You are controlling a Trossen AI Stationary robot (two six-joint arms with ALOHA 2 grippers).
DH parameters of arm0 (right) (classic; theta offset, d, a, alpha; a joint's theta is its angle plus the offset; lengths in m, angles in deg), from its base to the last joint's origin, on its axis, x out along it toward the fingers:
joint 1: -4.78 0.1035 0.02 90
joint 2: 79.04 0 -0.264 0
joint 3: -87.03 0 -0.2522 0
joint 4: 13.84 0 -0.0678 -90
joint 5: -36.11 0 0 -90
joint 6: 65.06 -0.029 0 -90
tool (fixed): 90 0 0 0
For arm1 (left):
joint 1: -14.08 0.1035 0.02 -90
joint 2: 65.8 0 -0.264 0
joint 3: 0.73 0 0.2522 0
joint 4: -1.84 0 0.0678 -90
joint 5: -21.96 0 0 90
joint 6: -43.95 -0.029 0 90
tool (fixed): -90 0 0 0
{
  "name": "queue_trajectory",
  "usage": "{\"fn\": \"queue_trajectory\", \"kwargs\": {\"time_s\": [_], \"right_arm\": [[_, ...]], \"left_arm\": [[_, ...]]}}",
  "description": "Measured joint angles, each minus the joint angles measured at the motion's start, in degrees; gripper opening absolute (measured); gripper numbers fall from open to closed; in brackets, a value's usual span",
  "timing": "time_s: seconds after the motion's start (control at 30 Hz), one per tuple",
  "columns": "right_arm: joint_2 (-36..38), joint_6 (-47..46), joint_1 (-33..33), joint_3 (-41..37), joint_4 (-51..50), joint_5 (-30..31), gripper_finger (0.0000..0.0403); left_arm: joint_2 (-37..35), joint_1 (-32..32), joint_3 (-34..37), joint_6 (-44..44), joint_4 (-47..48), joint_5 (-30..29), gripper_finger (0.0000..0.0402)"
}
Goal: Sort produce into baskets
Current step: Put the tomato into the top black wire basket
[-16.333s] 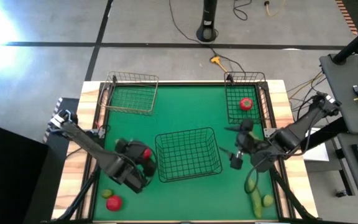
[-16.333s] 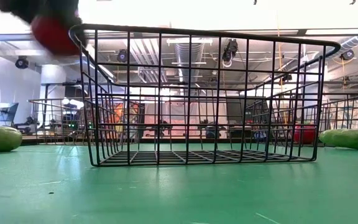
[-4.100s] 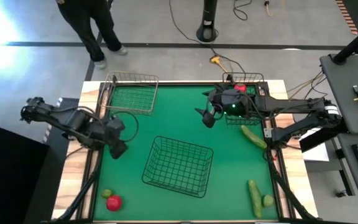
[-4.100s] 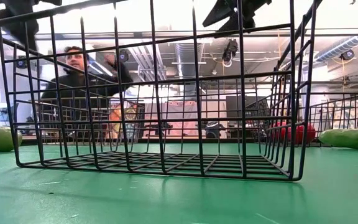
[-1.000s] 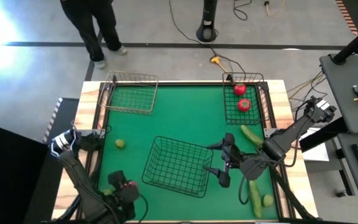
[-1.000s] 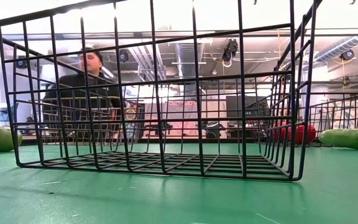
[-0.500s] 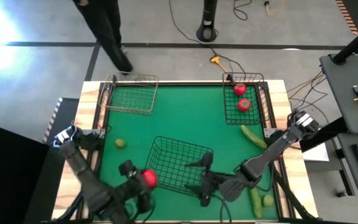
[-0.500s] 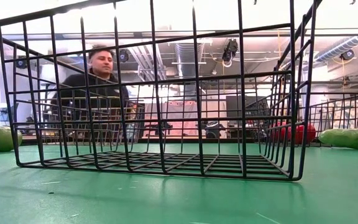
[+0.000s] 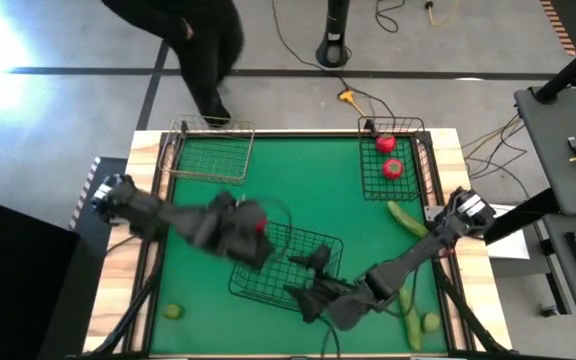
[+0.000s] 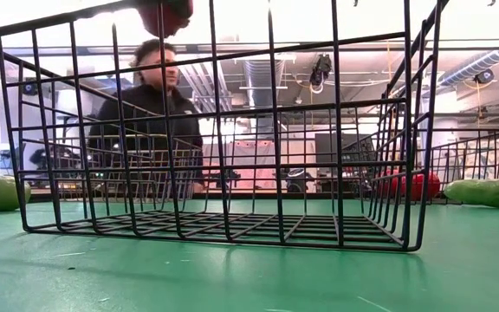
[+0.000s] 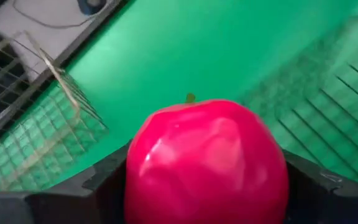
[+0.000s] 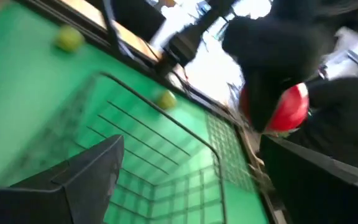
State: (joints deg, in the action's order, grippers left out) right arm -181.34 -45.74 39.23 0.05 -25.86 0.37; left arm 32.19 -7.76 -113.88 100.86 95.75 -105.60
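Green table [image 9: 308,180]: left claw [image 9: 251,222] grips red tomato [image 9: 257,221], no writing.

The large wire basket [image 9: 286,264] sits mid-table with its top open, but the left gripper [image 9: 251,226], clamped on a red tomato [image 9: 257,222], hangs over its far left corner, and the right gripper [image 9: 306,278] with jaws spread crowds its near right edge. Open green mat [image 9: 308,185] lies between this basket and the two smaller baskets at the far edge: the left basket [image 9: 211,150] and the right basket [image 9: 395,160], which has two tomatoes inside. A cucumber [image 9: 407,220] lies on the mat beside the right arm. A lime [image 9: 172,311] sits alone near the front left corner. A person [image 9: 193,45] stands just beyond the table's far left side.
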Motion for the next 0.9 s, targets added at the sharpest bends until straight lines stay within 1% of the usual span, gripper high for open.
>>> {"fn": "queue_trajectory", "kwargs": {"time_s": [0.1,0.2,0.3,0.43,0.53,0.63,0.77,0.83,0.9], "right_arm": [[2.1,-2.4,-2.1,-2.2,-2.5,1.4,0.0368],[5.4,-5.8,-4.7,-4.9,-4.3,1.5,0.0368],[9.0,-8.3,-7.9,-7.8,-5.3,1.2,0.0368],[14.4,-11.2,-12.7,-13.1,-5.6,1.3,0.0368],[18.6,-11.9,-15.3,-17.5,-5.6,1.4,0.0368],[23.0,-11.8,-17.0,-21.9,-5.1,1.3,0.0368],[27.9,-7.8,-19.9,-27.6,-0.3,1.1,0.0368],[29.1,-5.7,-22.2,-30.3,2.1,-0.7,0.0368],[29.8,-4.9,-25.3,-32.8,5.5,-6.0,0.0368]], "left_arm": [[-1.7,7.1,0.2,-7.4,-3.1,3.5,0.0275],[-3.0,14.3,0.3,-15.8,-8.3,9.3,0.0275],[-3.3,20.9,1.5,-22.9,-18.3,18.6,0.0275],[-3.2,25.9,6.5,-30.8,-37.4,33.4,0.0275],[-3.3,29.3,11.6,-33.1,-48.9,42.8,0.0275],[-3.2,33.2,16.7,-35.2,-57.2,49.0,0.0276],[-2.8,39.0,22.6,-36.2,-69.8,58.3,0.0277],[-2.0,42.4,25.0,-35.5,-75.7,63.6,0.0277],[-0.6,45.3,26.8,-33.6,-80.1,68.0,0.0277]]}}
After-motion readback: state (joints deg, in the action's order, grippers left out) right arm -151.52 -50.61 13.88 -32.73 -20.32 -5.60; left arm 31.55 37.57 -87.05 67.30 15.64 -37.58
